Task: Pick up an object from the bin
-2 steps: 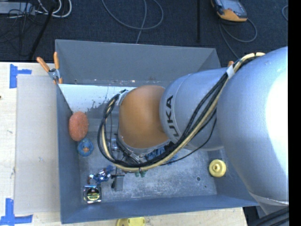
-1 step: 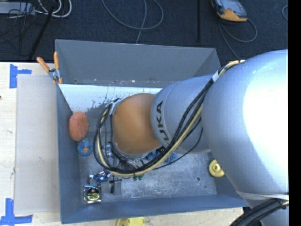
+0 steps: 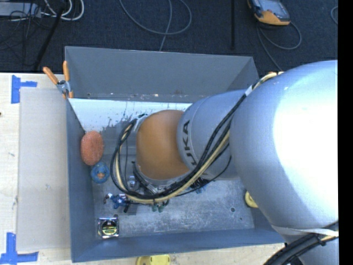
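Part of my gripper [image 3: 134,185] peeks out below the orange cover, low in the front left part of the bin. Just left of it lies a small blue thing [image 3: 115,199] on the floor. A round blue and orange thing [image 3: 100,173] sits a little farther left. An oval rust-coloured sponge-like thing [image 3: 92,147] rests against the left wall. A black and yellow tape measure [image 3: 108,227] lies in the front left corner.
The arm with its orange cover and looped cables spans the bin from the right and hides the middle and right of the floor. A small yellow thing [image 3: 251,200] shows at the right wall beside the arm.
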Controlling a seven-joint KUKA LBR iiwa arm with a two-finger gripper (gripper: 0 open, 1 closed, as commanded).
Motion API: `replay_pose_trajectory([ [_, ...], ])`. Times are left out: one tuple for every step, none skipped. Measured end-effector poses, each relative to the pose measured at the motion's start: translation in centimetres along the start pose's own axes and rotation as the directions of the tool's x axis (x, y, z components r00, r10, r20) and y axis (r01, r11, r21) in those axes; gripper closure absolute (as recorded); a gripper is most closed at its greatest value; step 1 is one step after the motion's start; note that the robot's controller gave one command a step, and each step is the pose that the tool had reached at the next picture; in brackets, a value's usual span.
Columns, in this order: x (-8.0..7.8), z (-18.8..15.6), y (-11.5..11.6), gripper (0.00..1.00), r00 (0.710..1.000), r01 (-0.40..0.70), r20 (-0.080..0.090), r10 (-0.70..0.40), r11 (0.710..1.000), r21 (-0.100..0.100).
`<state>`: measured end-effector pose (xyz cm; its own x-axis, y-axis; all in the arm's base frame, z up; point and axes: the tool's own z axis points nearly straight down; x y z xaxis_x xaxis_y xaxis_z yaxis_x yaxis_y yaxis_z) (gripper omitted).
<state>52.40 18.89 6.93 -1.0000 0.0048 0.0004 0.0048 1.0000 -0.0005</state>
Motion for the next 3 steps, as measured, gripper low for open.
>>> replay_pose_trajectory([
  [0.0,0.0,0.0,1.0,1.0,-0.001,0.0,0.001,1.0,0.0],
  [0.1,-0.4,0.0,1.0,1.0,-0.001,-0.004,0.001,1.0,0.001],
  [0.1,-1.1,0.0,1.0,1.0,-0.002,-0.002,0.002,1.0,0.0],
])
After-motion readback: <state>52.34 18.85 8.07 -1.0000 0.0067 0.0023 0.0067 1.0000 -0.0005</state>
